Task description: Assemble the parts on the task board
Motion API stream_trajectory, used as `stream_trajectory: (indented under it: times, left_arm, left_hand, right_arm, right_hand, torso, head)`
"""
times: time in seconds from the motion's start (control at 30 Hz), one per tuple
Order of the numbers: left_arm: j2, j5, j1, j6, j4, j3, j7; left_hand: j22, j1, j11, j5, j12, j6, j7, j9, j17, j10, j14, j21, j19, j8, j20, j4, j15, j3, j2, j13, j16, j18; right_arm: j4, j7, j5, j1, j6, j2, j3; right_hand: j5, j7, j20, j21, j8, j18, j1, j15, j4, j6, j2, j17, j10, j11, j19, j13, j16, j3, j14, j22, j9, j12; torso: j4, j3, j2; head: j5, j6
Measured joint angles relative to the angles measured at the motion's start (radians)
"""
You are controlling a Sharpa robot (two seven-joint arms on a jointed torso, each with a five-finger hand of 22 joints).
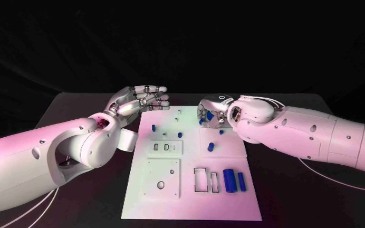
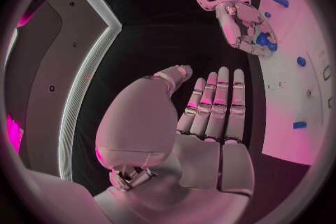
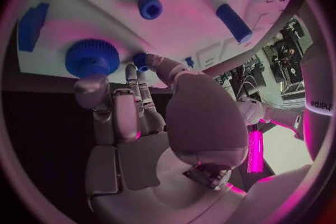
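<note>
The task board (image 1: pixel 190 196) lies flat in the middle of the black table (image 1: pixel 304 196), and the right hand (image 1: pixel 215 113) is down at its far right corner, fingers closed round a small blue part (image 3: pixel 142 60), with a ribbed blue knob (image 3: pixel 92 57) just beside its fingertips. The left hand (image 1: pixel 141 100) hovers off the board's far left corner, fingers straight and apart, holding nothing. These parts look light, hard and smooth (likely slippery plastic), so I'd pinch the peg by its sides and the knob by its ribbed rim. Two blue bars (image 1: pixel 234 181) lie near the front. No writing on the board is readable.
</note>
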Motion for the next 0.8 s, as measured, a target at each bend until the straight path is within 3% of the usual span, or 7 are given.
stream_trajectory:
  times: [0.17,0.4,0.53,0.6,0.8]
  left_arm:
    - [0.0,0.0,0.0,0.003,0.0,0.0,-0.003]
    - [0.0,0.0,0.001,0.006,0.0,0.0,-0.005]
    - [0.0,0.0,0.001,0.006,0.0,0.0,-0.005]
    - [0.0,0.0,0.001,0.006,0.0,0.0,-0.005]
    - [-0.001,0.0,0.002,0.006,-0.001,0.0,-0.005]
  left_hand:
    - [0.0,0.0,0.0,0.0,0.0,0.0,0.0,0.0,0.0,0.0,0.0,0.0,0.0,0.0,0.0,-0.004,0.0,0.004,0.0,0.0,0.0,0.0]
    - [0.0,0.0,0.0,0.0,0.0,0.0,0.0,0.001,0.001,0.0,0.0,0.004,0.0,0.003,0.0,-0.004,0.0,0.004,0.0,0.0,0.0,0.0]
    - [0.0,0.0,0.0,0.0,0.0,0.0,0.0,0.001,0.001,0.0,0.0,0.004,0.0,0.003,0.0,-0.004,0.0,0.004,0.0,0.0,0.0,0.0]
    - [0.0,-0.008,0.0,0.0,0.0,0.0,0.0,0.001,0.001,0.0,0.0,0.004,0.0,0.003,0.0,-0.007,0.0,0.007,0.0,0.0,0.0,0.0]
    - [0.0,-0.009,0.0,0.0,0.0,0.0,0.0,0.001,0.002,0.0,0.0,0.004,0.0,0.003,0.0,-0.007,0.0,0.007,-0.001,0.0,0.0,0.0]
  right_arm:
    - [-0.001,-0.001,0.0,0.0,0.001,0.001,0.0]
    - [0.0,-0.002,0.0,-0.001,-0.023,0.0,0.0]
    - [0.003,-0.004,0.0,-0.002,-0.058,-0.001,0.0]
    - [0.007,-0.005,0.0,-0.002,-0.083,-0.001,0.0]
    - [0.014,-0.011,0.0,-0.002,-0.143,0.01,0.001]
  right_hand:
    - [-0.029,-0.007,0.0,0.022,0.002,0.0,0.007,0.0,0.004,0.013,0.008,0.01,0.015,-0.006,0.0,0.002,0.013,0.024,0.0,0.027,0.009,0.0]
    - [-0.12,-0.026,-0.012,0.055,0.046,0.0,0.032,-0.018,-0.008,0.064,0.032,0.019,0.076,-0.021,0.012,0.015,0.027,0.082,0.0,0.073,0.048,0.021]
    - [-0.136,-0.031,-0.016,0.065,0.066,0.0,0.036,-0.024,-0.02,0.072,0.036,0.025,0.079,-0.018,0.016,0.022,0.036,0.095,-0.002,0.088,0.056,0.027]
    - [-0.136,-0.032,-0.016,0.065,0.071,-0.011,0.036,-0.024,-0.021,0.073,0.036,0.027,0.081,-0.016,0.016,0.022,0.036,0.098,-0.002,0.093,0.056,0.027]
    - [-0.14,-0.032,-0.017,0.065,0.072,-0.011,0.036,-0.024,-0.027,0.073,0.036,0.026,0.082,-0.015,0.016,0.022,0.036,0.107,-0.002,0.094,0.056,0.027]
  torso:
    - [-0.0016,0.0,0.002]
    - [-0.002,0.0003,0.004]
    - [-0.002,0.0006,0.005]
    - [-0.002,0.0006,0.005]
    - [-0.0019,0.0014,0.006]
  head:
    - [0.001,0.0]
    - [0.002,0.0]
    - [0.002,-0.001]
    - [0.002,0.0]
    - [0.005,0.002]
